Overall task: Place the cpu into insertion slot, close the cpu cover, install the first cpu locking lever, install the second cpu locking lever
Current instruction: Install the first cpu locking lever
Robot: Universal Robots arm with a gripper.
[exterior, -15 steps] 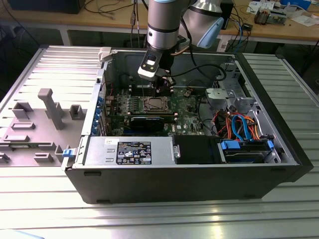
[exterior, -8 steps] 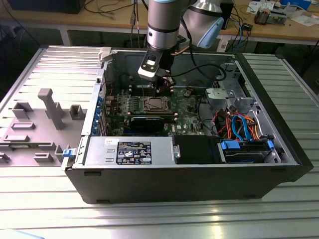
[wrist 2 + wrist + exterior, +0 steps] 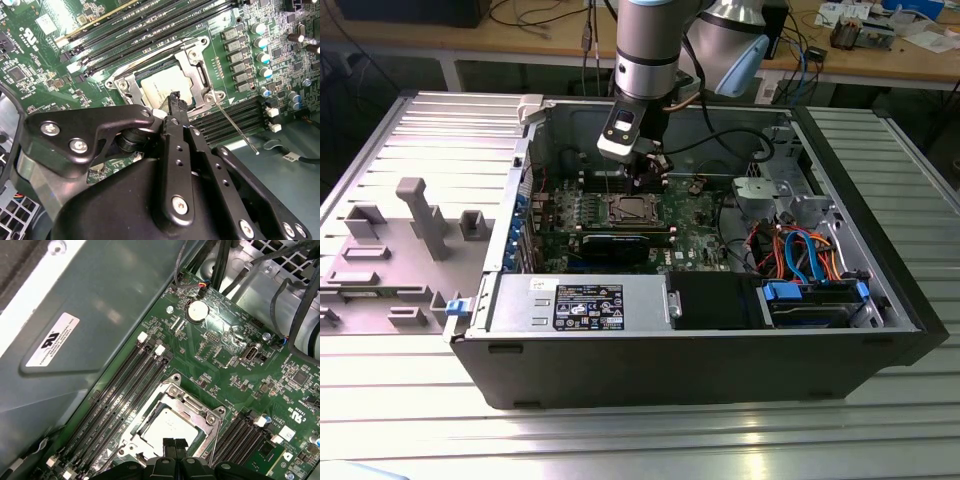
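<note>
**Entry: CPU socket station, lever stage**

- **cpu** (image 3: 167, 85): lying flat in the insertion slot (image 3: 628, 209), its silvery top showing through the window of the cpu cover (image 3: 199, 62). In both wrist views the cover is lying down over it.
- **gripper** (image 3: 173, 445): hanging at the socket's edge, just over the cover's rim. Its fingers are drawn together and gripping nothing. Whether it is touching the cover cannot be told.
- **locking lever** (image 3: 235, 127): a thin bare rod slanting out from one socket corner across the neighbouring memory slots (image 3: 227, 120), seemingly unlatched.
- **Step, as judged:** seating and covering are looking finished, so lever work is the step in hand.
- **What the step is asking for:** a narrow, steady push on a slim springy rod, down and under its catch, without loading the chip.
- **Edges and room:** slot banks are flanking the socket on two sides, with the case wall (image 3: 100, 315) rising beyond one bank. Capacitors (image 3: 260, 42) are crowding another side. Space overhead is staying open.
</note>
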